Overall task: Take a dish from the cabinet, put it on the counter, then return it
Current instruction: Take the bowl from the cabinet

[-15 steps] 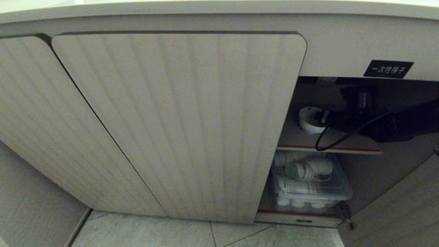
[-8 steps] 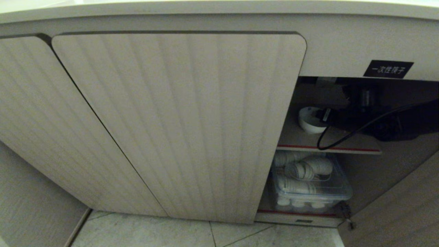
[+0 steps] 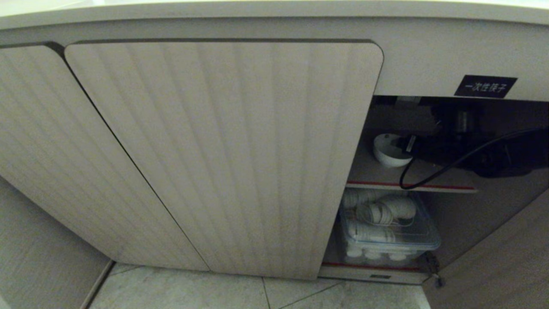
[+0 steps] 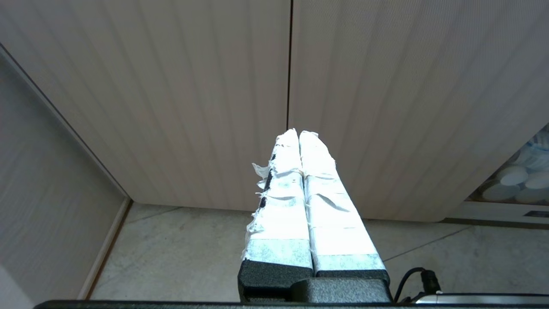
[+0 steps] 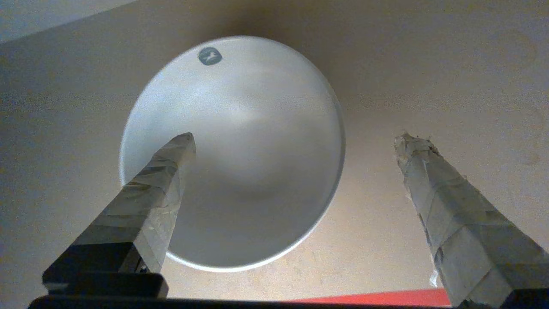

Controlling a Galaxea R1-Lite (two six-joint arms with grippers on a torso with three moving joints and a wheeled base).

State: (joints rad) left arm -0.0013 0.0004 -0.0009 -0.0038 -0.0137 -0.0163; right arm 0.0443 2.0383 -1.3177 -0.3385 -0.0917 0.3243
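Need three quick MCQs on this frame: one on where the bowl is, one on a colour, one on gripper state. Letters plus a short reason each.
1. Where is the bowl?
A. On the cabinet's upper shelf
B. In the clear bin
C. On the floor

2. What colour is the edge strip on that shelf?
A. Blue
B. Red
C. Black

3. How does the right gripper stand?
A. Shut on the bowl
B. Shut, empty
C. Open, with the bowl in front of it

Answers:
1. A: the head view shows it on the shelf above the bin.
2. B: a red line runs along the shelf's front.
3. C: the right wrist view shows its fingers wide apart.
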